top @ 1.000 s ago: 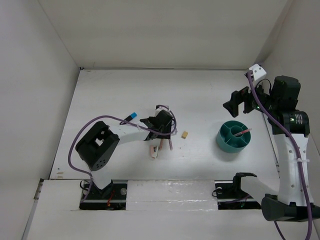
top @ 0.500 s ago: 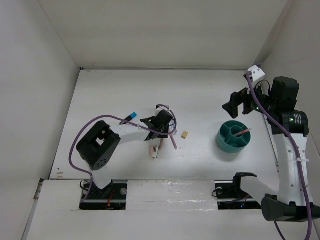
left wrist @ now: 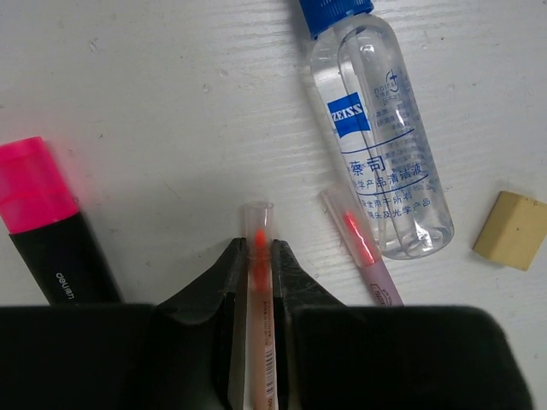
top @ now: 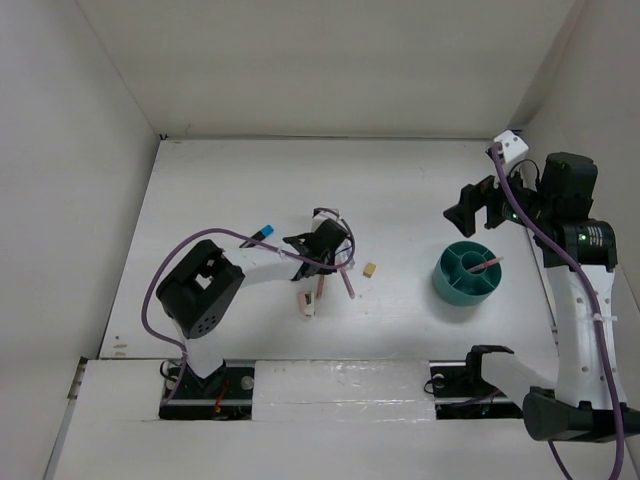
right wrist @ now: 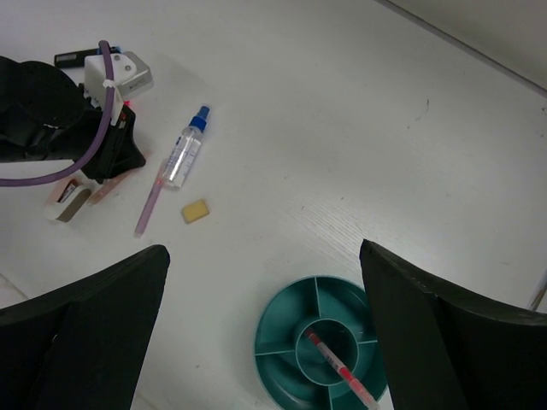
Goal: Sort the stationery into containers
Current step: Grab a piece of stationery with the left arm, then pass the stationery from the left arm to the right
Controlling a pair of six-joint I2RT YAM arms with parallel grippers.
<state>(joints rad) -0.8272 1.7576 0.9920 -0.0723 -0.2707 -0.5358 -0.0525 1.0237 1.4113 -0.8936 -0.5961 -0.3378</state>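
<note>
My left gripper (left wrist: 256,249) is shut on a thin orange pen (left wrist: 257,290) that lies on the table, its tip poking out past the fingertips. A second pink pen (left wrist: 363,256), the clear blue-capped bottle (left wrist: 380,145) and the tan eraser (left wrist: 510,231) lie just right of it. A pink-capped black highlighter (left wrist: 51,222) is on the left. The teal organiser (top: 466,275) stands at the right with a pen (right wrist: 338,367) in its middle cup. My right gripper (right wrist: 263,252) hangs open above and beyond it, holding nothing.
A pinkish stapler (top: 306,303) lies just near-side of the left gripper (top: 322,262). A blue-capped highlighter (top: 262,234) lies behind the left arm. White walls enclose the table on the left, back and right.
The left jaws have closed onto the orange pen. The left arm shifted slightly; the right arm has stayed put.
</note>
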